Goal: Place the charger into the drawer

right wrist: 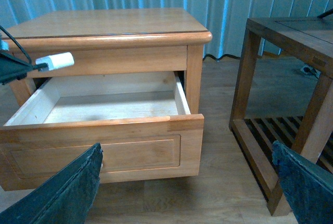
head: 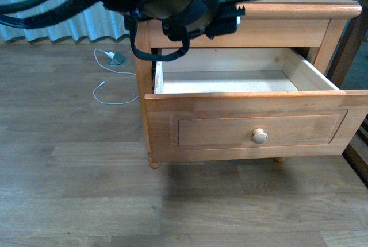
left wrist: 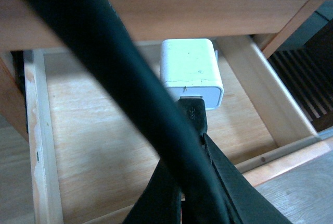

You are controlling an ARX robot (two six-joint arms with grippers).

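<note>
- white charger, a small plug block, held in the air over the open drawer; it touches neither the bottom nor the walls of the cavity
- left gripper: clenched on the charger's black cable end; the block juts out beyond the fingertips, toward the back of the cabinet
- long axis of the block: close to level in the right wrist view, running straight on from the gripper; bare drawer bottom lies directly below it
- key relation: the charger sits within the drawer's outline, near the rear and toward the left wall; judged, the coming move is a short lowering and a release
- right gripper: released, fingers wide apart, nothing between them; it stands well off in front of the drawer, so the left arm is the nearer
- teal-green plug with a thin white cable, on the floor, well apart; not concerned
</note>
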